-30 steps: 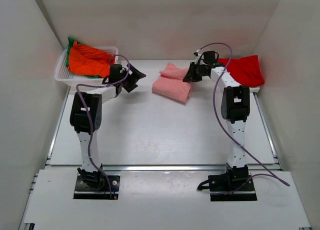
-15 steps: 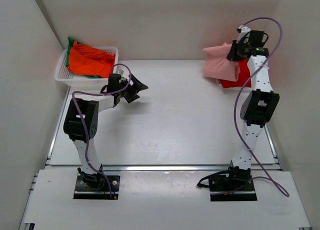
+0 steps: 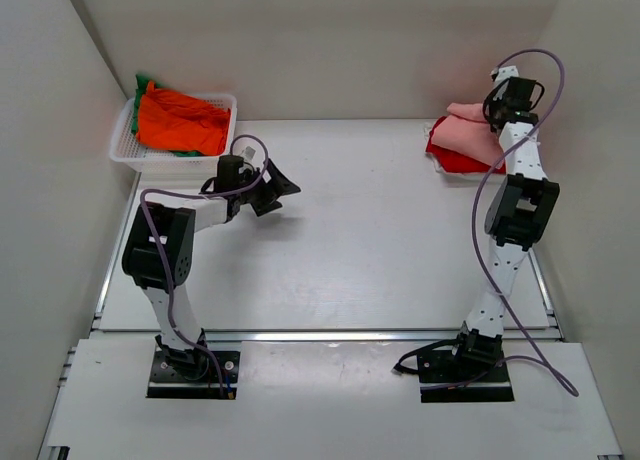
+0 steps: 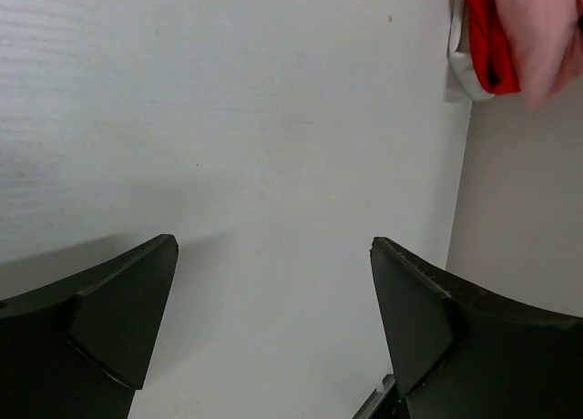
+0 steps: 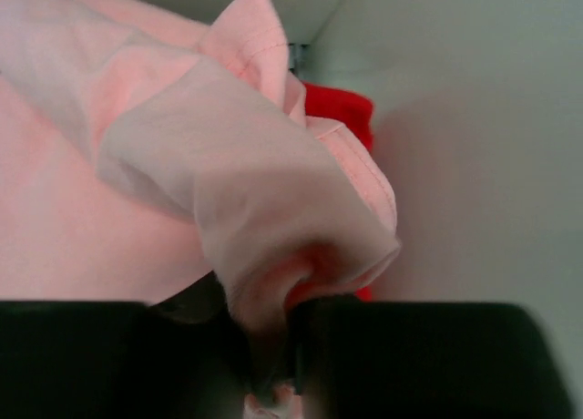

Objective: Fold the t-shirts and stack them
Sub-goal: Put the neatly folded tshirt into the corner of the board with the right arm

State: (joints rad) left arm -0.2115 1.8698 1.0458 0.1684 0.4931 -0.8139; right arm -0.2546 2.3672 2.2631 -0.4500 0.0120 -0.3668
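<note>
The folded salmon-pink t-shirt (image 3: 470,126) lies on the bright red t-shirt (image 3: 452,157) at the far right of the table. My right gripper (image 3: 497,108) is shut on the pink shirt's edge; the right wrist view shows pink fabric (image 5: 246,191) pinched between the jaws, with red fabric (image 5: 339,109) behind. The orange t-shirt (image 3: 180,120) lies over the green one (image 3: 142,84) in the white basket (image 3: 125,152) at the far left. My left gripper (image 3: 283,182) is open and empty over bare table; its wrist view shows the pink and red shirts (image 4: 524,32) far off.
White walls enclose the table on the left, back and right. The right arm stands stretched along the right wall. The left arm is bent near the basket's front right corner.
My right gripper carried the pink shirt from the table's middle back to the far right and lowered it onto the red shirt. My left gripper shifted toward the table's front.
</note>
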